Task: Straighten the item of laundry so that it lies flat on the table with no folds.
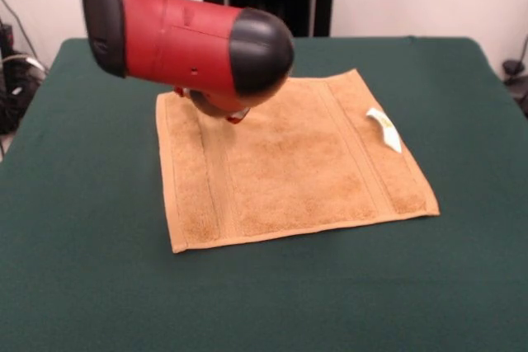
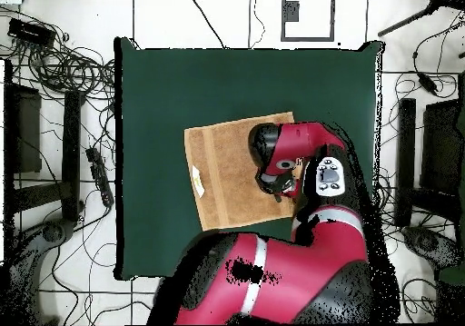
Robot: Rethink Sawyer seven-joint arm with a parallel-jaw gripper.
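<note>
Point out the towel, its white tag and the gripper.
towel (image 1: 289, 166): front view, middle of the flat terry surface.
white tag (image 1: 384, 128): front view, middle of the tag, near the towel's right edge.
gripper (image 1: 235, 115): front view, red tip showing under the arm's black end.

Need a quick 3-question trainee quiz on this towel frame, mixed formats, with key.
1. True or false: the towel is bunched into a heap on the table.
2. Multiple choice: in the front view, the white tag sits near the towel's
A. left edge
B. right edge
C. near edge
3. Short answer: over which part of the towel does the robot's hand hang in the front view, and can you tell if it is open?

Key
1. False. It lies spread out, with its stripe bands showing.
2. B
3. Over the far left corner. The arm's wrist hides most of the hand, so its state cannot be told.
</note>
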